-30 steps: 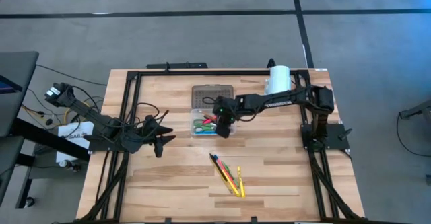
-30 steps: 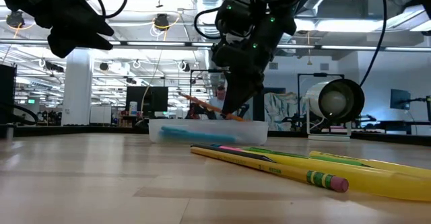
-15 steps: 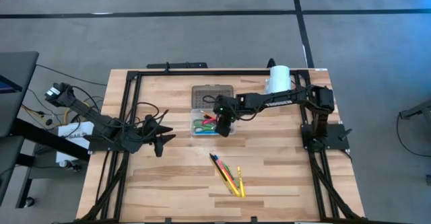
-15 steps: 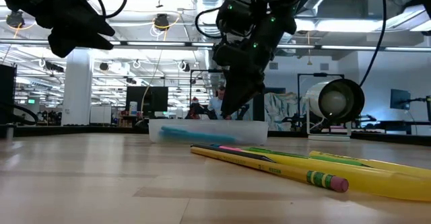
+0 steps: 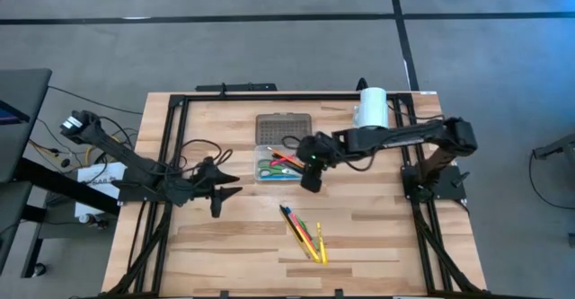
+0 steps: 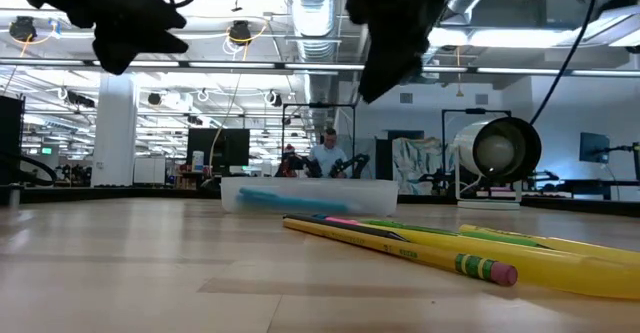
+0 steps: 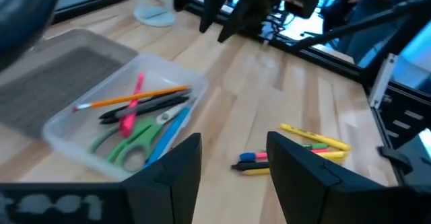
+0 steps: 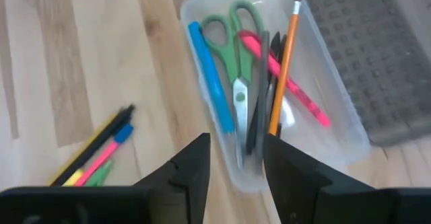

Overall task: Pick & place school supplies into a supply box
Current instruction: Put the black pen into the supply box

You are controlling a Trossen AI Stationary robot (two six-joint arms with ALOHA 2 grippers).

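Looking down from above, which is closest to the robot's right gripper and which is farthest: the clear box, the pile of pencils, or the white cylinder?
From the right gripper:
1. Supply box, right beside it, toward the left arm.
2. Pile of pencils, on the table's near half.
3. White cylinder, at the back edge by the right arm's base.

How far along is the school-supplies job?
Done: the supply box holds green scissors, an orange pencil, pink, blue and dark pens. In hand: nothing; the right gripper hangs empty and open beside the box, the left gripper waits open. Left: a cluster of pens and pencils on the table, lid off.
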